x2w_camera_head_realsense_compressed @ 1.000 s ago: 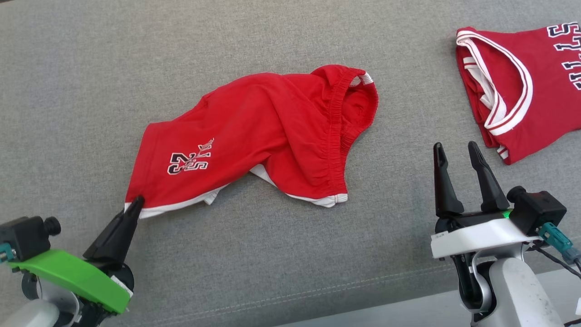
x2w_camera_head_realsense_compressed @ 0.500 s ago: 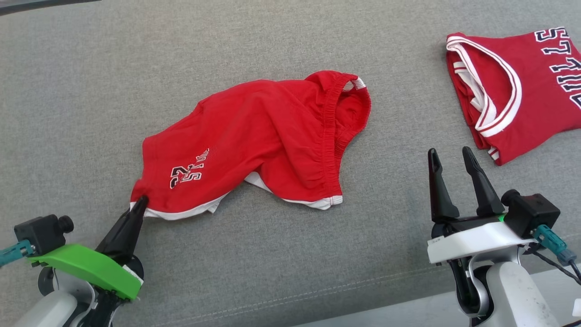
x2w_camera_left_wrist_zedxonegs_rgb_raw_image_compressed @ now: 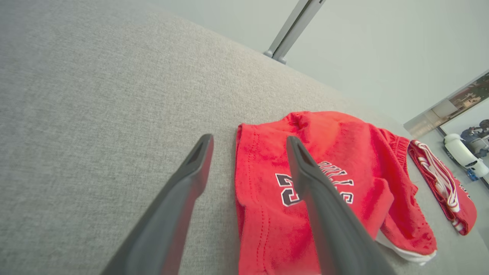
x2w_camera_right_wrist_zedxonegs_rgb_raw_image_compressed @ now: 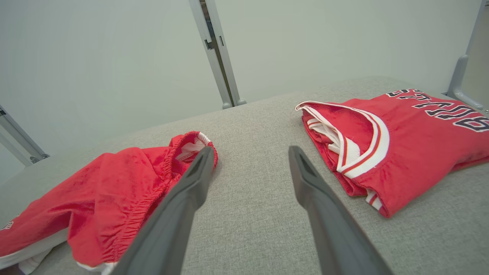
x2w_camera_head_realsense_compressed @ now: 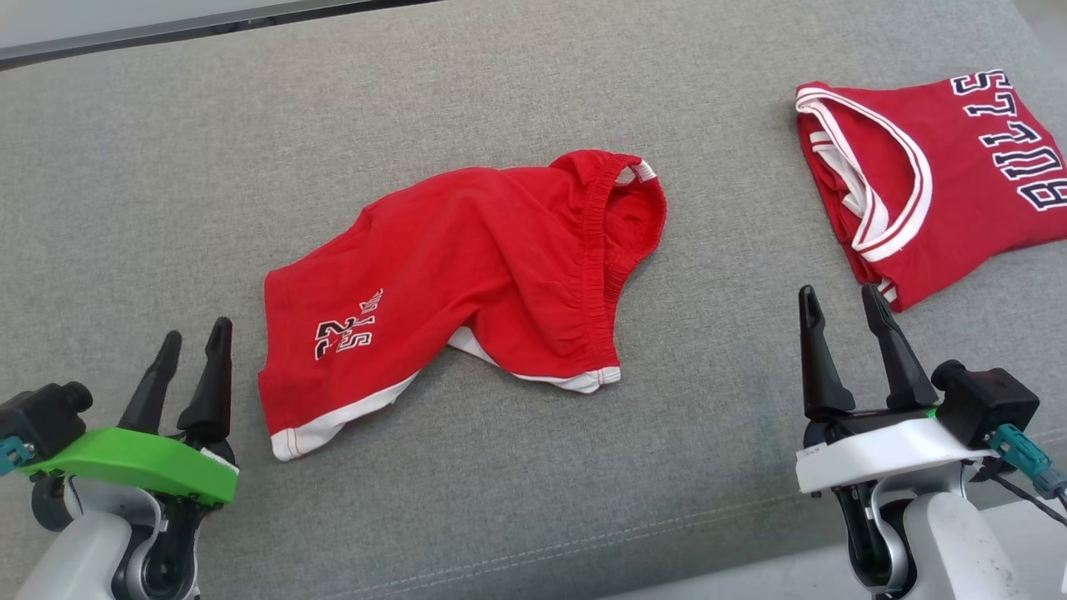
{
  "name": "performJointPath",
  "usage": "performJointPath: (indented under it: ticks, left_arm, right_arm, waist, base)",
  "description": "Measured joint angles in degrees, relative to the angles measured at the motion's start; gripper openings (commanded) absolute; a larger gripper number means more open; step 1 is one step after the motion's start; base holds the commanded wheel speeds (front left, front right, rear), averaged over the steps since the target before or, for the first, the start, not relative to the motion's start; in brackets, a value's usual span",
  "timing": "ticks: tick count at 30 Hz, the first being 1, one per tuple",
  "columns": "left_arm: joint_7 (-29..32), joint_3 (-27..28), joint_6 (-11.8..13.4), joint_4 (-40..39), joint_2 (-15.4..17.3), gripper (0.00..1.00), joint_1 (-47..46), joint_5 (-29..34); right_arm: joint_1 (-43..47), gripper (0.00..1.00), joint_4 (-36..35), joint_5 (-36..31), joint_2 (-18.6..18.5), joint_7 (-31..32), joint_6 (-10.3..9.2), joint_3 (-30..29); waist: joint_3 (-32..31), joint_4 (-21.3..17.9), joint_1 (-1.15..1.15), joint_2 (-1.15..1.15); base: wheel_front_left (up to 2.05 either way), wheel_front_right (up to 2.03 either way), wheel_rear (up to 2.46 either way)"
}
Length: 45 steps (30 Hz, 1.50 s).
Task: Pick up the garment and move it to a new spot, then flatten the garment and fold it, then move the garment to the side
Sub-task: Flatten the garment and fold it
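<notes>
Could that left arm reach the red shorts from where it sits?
Probably yes. The left gripper stands open right beside the red shorts, with only bare grey surface between them and nothing in the way.

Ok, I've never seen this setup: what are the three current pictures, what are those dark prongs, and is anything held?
It is a two-armed robot. One picture looks down from its head; the other two look out from each wrist, along that arm's two dark fingers. The left gripper, on the green mount, and the right gripper, on the white mount, both stand open and hold nothing. On the grey fabric surface lie crumpled red shorts with white trim and, to the right, a folded red jersey with white edging.
</notes>
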Motion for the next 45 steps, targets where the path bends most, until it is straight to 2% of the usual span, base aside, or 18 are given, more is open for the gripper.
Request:
performJointPath:
  ticks: [6, 9, 14, 18, 22, 29, 45]
  left_arm:
    - [-0.04, 13.49, 5.1, -7.06, -6.22, 1.0, 3.53, 17.1]
    - [-0.08, 17.36, 7.14, -11.66, -9.59, 1.0, 5.69, 24.07]
    - [-0.07, 19.35, 10.24, -17.33, -12.52, 1.0, 8.22, 33.48]
    - [-0.09, 18.58, 11.35, -19.02, -13.55, 1.0, 10.5, 37.95]
    - [-0.08, 16.39, 11.78, -18.53, -13.24, 1.0, 13.72, 40.79]
    - [0.21, 13.78, 11.78, -17.18, -13.32, 1.0, 16.51, 42.3]
    - [0.19, 14.25, 13.05, -17.52, -12.8, 1.0, 19.18, 42.66]
  right_arm:
    - [-0.07, 1.0, -1.08, -0.82, 0.01, -0.02, 0.0, -0.18]
    - [-0.21, 1.0, -1.37, -1.58, 0.01, -0.01, 0.0, 0.03]
    - [-0.27, 1.0, -1.48, -2.99, 0.01, 0.0, 0.0, 0.59]
    - [0.09, 1.0, -1.43, -3.41, 0.01, 0.03, 0.0, 0.89]
    - [1.49, 1.0, -1.15, -3.98, 0.01, 0.04, 0.0, 1.55]
    - [4.37, 1.0, -1.69, -5.24, 0.02, 0.81, 0.01, 1.92]
    - [8.89, 1.0, -4.87, -6.31, 0.01, 3.59, 0.0, 2.14]
  waist:
    - [-0.46, 1.17, 0.0, 0.0]
    - [-1.0, 1.57, 0.0, 0.0]
    - [-2.11, 2.16, 0.0, 0.0]
    - [-3.38, 2.8, 0.0, 0.0]
    - [-4.98, 3.32, 0.0, 0.0]
    - [-7.84, 4.27, 0.0, 0.0]
    - [-13.19, 4.41, 0.0, 0.0]
  base:
    - [0.0, 0.0, 0.0]
    - [0.0, 0.0, 0.0]
    - [0.0, 0.0, 0.0]
    - [0.0, 0.0, 0.0]
    - [0.0, 0.0, 0.0]
    - [0.0, 0.0, 0.0]
    - [0.0, 0.0, 0.0]
